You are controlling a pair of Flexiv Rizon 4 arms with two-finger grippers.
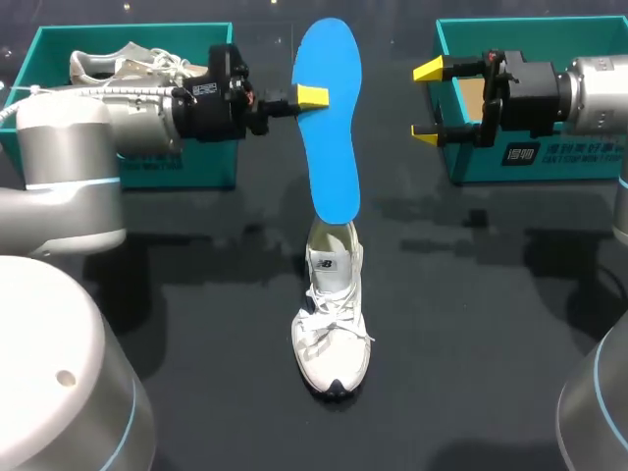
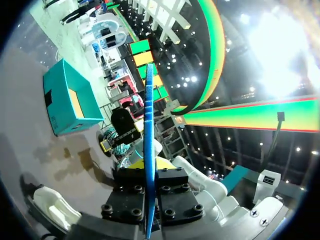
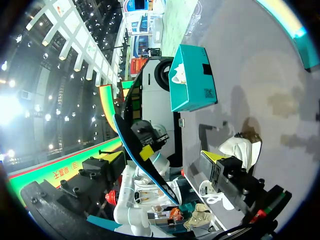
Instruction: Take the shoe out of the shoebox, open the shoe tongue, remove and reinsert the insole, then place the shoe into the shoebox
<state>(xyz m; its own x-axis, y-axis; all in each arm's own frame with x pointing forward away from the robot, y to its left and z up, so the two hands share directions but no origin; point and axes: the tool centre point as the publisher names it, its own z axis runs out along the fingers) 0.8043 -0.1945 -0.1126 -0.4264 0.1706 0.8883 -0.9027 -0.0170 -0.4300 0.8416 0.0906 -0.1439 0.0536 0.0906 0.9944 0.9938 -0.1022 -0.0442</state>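
A blue insole (image 1: 329, 147) is held tilted over the middle of the table, with my left gripper (image 1: 312, 96) shut on its edge near the upper end. Its lower end is in the air well above the white shoe (image 1: 332, 324), which stands on the black table with its toe toward me. In the left wrist view the insole (image 2: 148, 125) shows edge-on between the fingers of that gripper (image 2: 149, 172). My right gripper (image 1: 427, 101) stands open and empty in front of the right teal shoebox (image 1: 549, 157), apart from the insole (image 3: 131, 142).
A second teal box (image 1: 196, 167) at the back left holds another white shoe (image 1: 128, 67), behind my left arm. The shoe on the table (image 3: 242, 147) lies nearer to me than my right gripper (image 3: 165, 160) and to its left. The table around the shoe is bare black surface.
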